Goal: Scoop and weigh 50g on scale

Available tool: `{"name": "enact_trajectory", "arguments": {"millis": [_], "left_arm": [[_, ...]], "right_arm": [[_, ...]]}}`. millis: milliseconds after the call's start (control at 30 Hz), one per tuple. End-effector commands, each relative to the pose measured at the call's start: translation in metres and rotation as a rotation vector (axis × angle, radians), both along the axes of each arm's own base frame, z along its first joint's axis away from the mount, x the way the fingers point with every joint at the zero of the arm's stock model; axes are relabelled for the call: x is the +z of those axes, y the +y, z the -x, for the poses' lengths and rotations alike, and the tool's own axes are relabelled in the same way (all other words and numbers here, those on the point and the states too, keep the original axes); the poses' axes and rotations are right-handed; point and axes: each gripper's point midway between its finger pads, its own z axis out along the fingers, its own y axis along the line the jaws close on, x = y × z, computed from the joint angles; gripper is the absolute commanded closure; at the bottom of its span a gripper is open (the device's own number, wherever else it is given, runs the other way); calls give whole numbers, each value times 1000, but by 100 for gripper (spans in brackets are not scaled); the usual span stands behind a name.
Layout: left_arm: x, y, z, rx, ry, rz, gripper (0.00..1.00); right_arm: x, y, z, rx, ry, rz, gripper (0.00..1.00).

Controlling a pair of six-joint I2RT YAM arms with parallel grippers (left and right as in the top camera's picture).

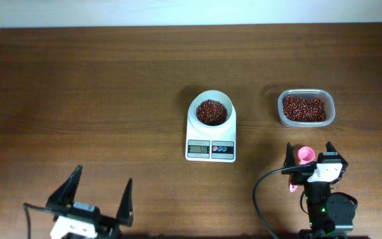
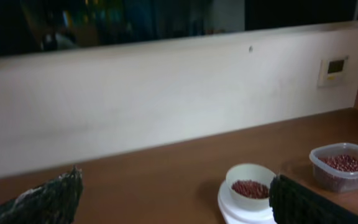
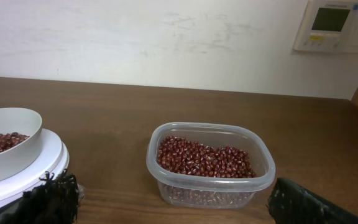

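- Scale (image 1: 210,150) mid-table (image 1: 78,86); its bowl (image 1: 193,110) holds red beans (image 1: 211,113).
- Clear tub (image 1: 332,110) to its right, also with beans.
- Pink scoop (image 1: 304,155) between the spread fingers of right gripper (image 1: 308,147).
- Left gripper (image 1: 105,178) spread wide, empty.

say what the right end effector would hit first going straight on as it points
Probably the wall, dead ahead between its open fingers; depth is unclear, and a pink scoop lies near them.
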Motion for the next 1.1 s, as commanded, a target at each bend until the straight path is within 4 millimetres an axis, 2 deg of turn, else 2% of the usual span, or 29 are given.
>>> {"name": "enact_trajectory", "arguments": {"millis": [0,100,400,433,600,700,800,900,1067], "left_arm": [[-21,19,-27,95,36,172,1],[-43,36,-47,183,58,233,1],[-95,39,-87,187,27,235,1],[-108,39,-94,187,27,235,1],[-152,43,-106,210,64,235,1],[-158,53,-107,269,72,238,1],[-162,54,-107,276,85,237,1],[-185,58,-106,313,174,228,1],[-186,58,-106,309,176,228,1]], "right_arm": [[-3,0,0,0,3,0,1],[-3,0,0,0,3,0,1],[-3,0,0,0,3,0,1],[-3,0,0,0,3,0,1],[-3,0,0,0,3,0,1],[-3,0,0,0,3,0,1],[-3,0,0,0,3,0,1],[-3,0,0,0,3,0,1],[-3,0,0,0,3,0,1]]}}
